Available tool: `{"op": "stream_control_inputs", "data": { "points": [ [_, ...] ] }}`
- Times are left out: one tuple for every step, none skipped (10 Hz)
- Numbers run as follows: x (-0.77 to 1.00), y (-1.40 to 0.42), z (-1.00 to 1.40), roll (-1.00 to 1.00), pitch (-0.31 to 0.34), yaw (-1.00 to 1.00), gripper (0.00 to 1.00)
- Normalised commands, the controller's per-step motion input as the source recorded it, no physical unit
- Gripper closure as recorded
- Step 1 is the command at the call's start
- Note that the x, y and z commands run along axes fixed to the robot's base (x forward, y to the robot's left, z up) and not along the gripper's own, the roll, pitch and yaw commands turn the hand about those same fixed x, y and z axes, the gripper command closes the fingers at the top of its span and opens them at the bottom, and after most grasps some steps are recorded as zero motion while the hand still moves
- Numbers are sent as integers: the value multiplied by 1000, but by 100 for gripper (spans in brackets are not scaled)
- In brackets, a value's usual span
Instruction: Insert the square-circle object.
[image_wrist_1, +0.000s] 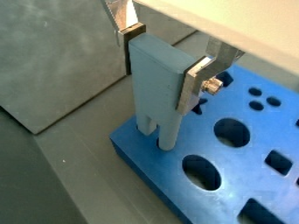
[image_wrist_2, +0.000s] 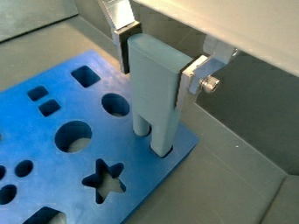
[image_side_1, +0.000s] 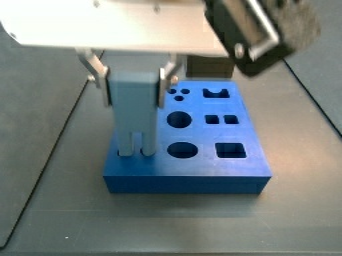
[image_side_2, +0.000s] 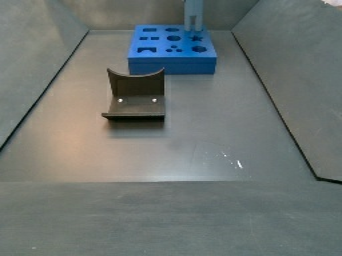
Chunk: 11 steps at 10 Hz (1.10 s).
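Note:
The square-circle object (image_wrist_1: 156, 83) is a pale grey-blue upright piece with two legs, one round and one square. My gripper (image_wrist_1: 163, 59) is shut on its upper part, one silver finger on each side, as both wrist views (image_wrist_2: 159, 61) show. The piece's legs (image_wrist_2: 158, 131) stand in the top of the blue board (image_wrist_1: 233, 175) at one corner, near its edge. I cannot tell how deep they sit. In a side view the gripper (image_side_1: 135, 75) holds the piece (image_side_1: 131, 105) upright over the board's (image_side_1: 201, 170) left part. In the far side view, piece (image_side_2: 195, 22) and board (image_side_2: 160, 55) stand at the back.
The blue board (image_wrist_2: 47, 131) has several shaped holes: round, square, star. The dark fixture (image_side_2: 134, 95) stands on the grey floor in front of the board. Sloping grey walls (image_side_2: 40, 90) bound the floor on both sides.

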Motion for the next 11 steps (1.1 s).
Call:
{"op": "stream_control_inputs", "data": {
  "points": [
    [120,0,-297,0,0,0,100],
    [57,0,-257,1,0,0,100],
    [6,0,-254,11,0,0,100],
    [0,0,-217,47,0,0,100],
    [-89,0,-403,54,-143,0,100],
    [-134,0,-391,90,-196,97,100],
    [-66,0,-334,110,-137,94,100],
    [-117,0,-426,120,-196,89,100],
    [-120,0,-406,60,-180,31,100],
    [-37,0,-171,-80,-137,0,100],
    [0,0,0,0,0,0,100]
  ]
}}
